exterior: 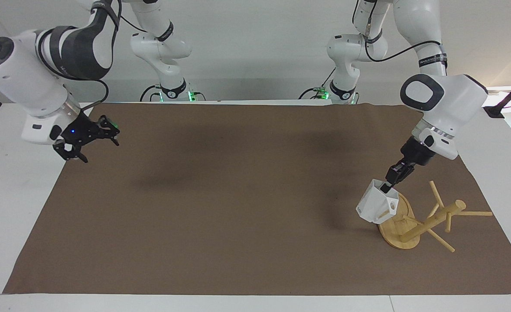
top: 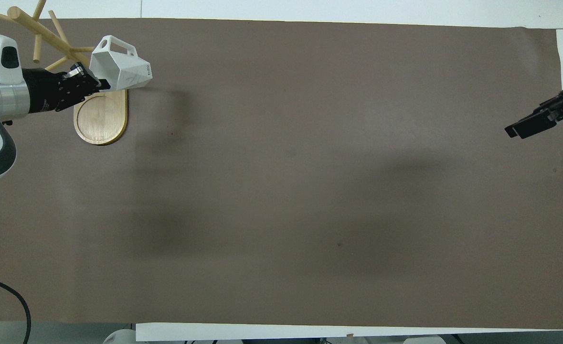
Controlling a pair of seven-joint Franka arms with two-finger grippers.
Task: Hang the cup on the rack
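Observation:
The white faceted cup [exterior: 374, 208] hangs tilted from my left gripper [exterior: 385, 186], which is shut on its rim. The cup is over the edge of the rack's oval base [exterior: 400, 234] that faces the right arm's end. Its handle points toward the rack's post [exterior: 437, 219]. The bamboo rack's post and thin pegs slant toward the left arm's end of the table. In the overhead view the cup [top: 123, 62] covers the farther end of the base [top: 100, 119], with my left gripper [top: 100, 85] beside it. My right gripper [exterior: 91, 144] is open and empty, raised over the mat's edge at the right arm's end.
A brown mat [exterior: 238, 195] covers the white table [exterior: 12, 195]. Only a black part of the right gripper [top: 532, 125] shows in the overhead view. Cables hang from both arms.

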